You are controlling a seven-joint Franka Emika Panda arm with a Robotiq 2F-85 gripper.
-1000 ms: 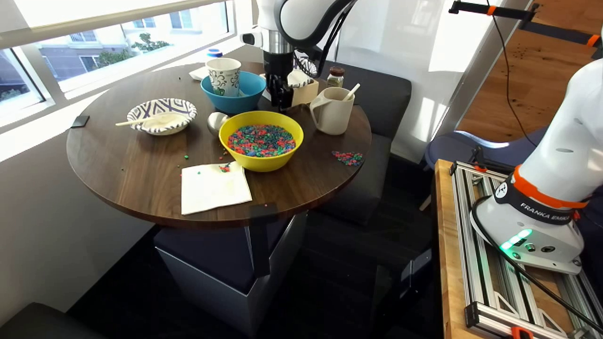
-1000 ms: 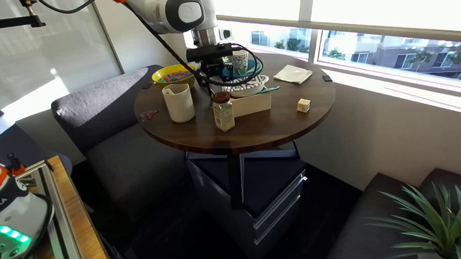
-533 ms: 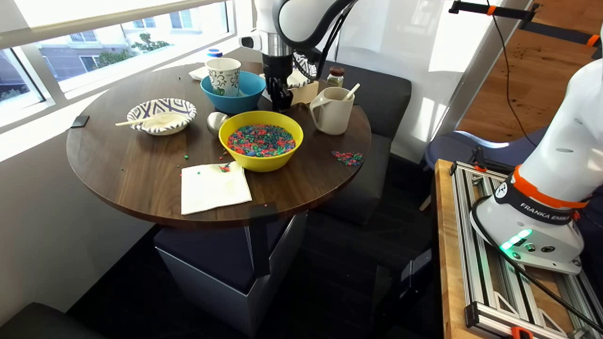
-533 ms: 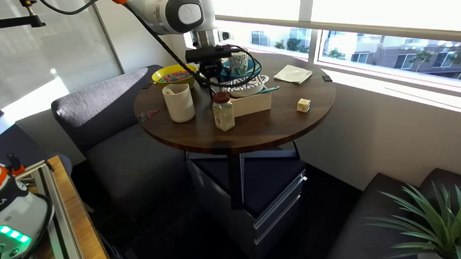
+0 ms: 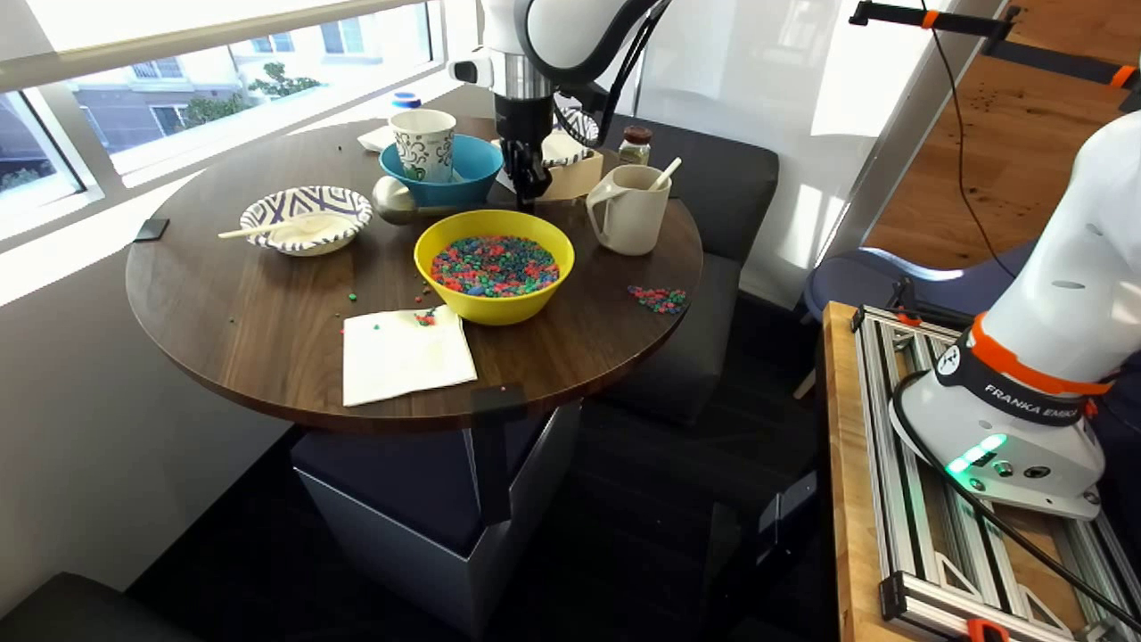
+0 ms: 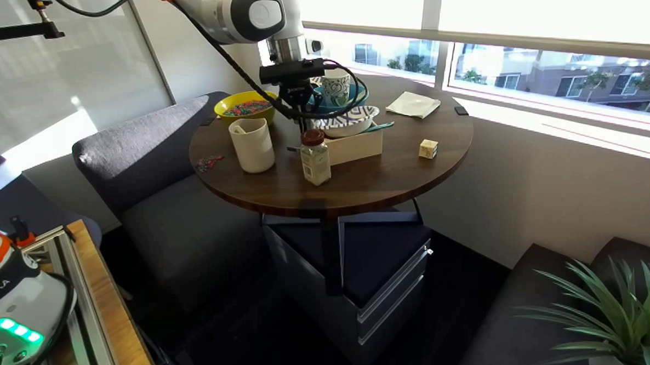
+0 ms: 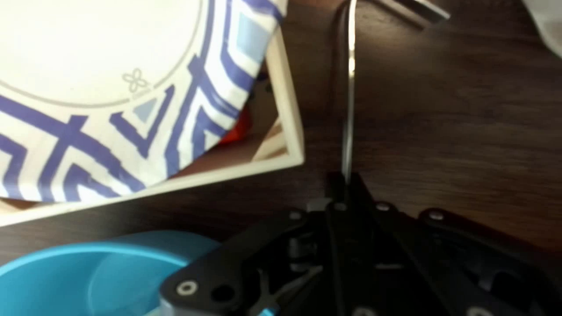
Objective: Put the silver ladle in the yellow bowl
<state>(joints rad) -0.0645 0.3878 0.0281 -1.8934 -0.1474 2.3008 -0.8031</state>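
Note:
My gripper (image 7: 345, 186) is shut on the slim handle of the silver ladle (image 7: 350, 96), which extends away from the fingertips in the wrist view. In an exterior view the ladle's round scoop (image 5: 392, 200) shows in front of the blue bowl, its handle passing behind the yellow bowl (image 5: 495, 310) to the gripper (image 5: 528, 201). Whether the ladle is clear of the table, I cannot tell. Bright yellow and full of coloured bits, the bowl stands just beside the gripper. In an exterior view the yellow bowl (image 6: 259, 117) is partly behind the arm's cable.
A blue bowl (image 5: 437, 198) holding a paper cup (image 5: 425, 147) stands close to the ladle. Near the gripper are a beige mug (image 5: 628, 214), a wooden box (image 6: 354, 150) with a striped bowl on it, and a spice jar (image 6: 316, 168). Another striped bowl (image 5: 312, 248) holds a spoon.
The jaws have come together on the ladle's handle. The scoop has swung from beside the yellow bowl to in front of the blue bowl, and the gripper has stayed at about the same height.

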